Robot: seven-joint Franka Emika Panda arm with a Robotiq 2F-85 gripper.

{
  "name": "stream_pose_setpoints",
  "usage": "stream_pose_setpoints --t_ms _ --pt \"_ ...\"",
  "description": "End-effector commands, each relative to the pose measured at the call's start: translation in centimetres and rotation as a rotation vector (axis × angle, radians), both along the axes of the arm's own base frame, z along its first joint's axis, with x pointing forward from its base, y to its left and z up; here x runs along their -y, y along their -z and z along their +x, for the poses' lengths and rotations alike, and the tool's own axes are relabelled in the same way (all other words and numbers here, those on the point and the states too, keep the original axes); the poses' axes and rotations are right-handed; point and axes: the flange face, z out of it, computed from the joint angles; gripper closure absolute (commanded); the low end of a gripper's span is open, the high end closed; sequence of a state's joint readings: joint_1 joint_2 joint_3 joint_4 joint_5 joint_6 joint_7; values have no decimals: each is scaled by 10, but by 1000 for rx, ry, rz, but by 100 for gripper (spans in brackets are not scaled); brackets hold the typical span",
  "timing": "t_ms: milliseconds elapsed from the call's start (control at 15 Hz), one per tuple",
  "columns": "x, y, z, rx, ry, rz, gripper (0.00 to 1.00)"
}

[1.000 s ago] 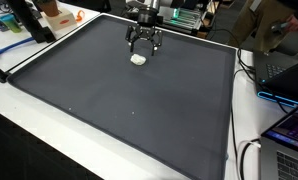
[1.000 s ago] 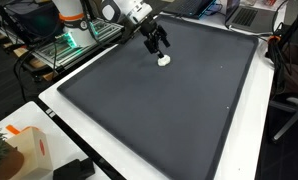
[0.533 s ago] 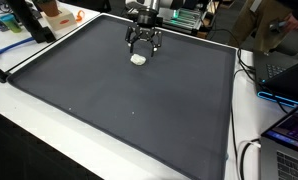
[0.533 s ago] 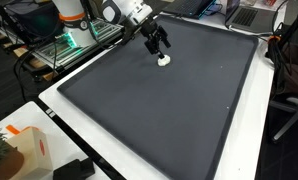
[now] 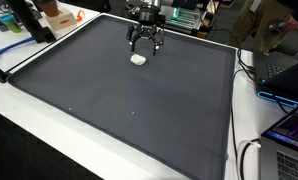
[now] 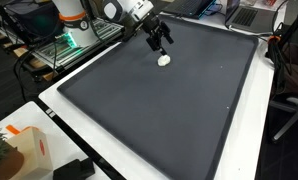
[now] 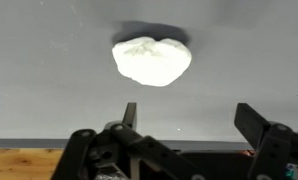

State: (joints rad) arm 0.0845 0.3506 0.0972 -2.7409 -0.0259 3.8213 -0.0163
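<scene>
Fingers [image 7: 251, 118] spread near white lump [image 7: 151, 60].

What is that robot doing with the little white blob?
A robot arm has its hand open near a small white lump that lies on a big dark mat. The hand is not holding the lump. In the wrist view the lump sits on the mat a little way off from the fingers, with nothing between them. Nothing else lies on the mat near it.
</scene>
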Motion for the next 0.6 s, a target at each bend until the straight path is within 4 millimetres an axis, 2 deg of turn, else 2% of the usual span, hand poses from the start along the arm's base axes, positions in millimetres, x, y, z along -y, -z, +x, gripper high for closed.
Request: stream_pose_setpoints --t_ms 0,267,533 --pt "-2 -12 -1 -64 58 22 0" --pt "-2 -22 -1 -190 97 14 0" --pt "-15 -38 -2 -278 79 -3 0"
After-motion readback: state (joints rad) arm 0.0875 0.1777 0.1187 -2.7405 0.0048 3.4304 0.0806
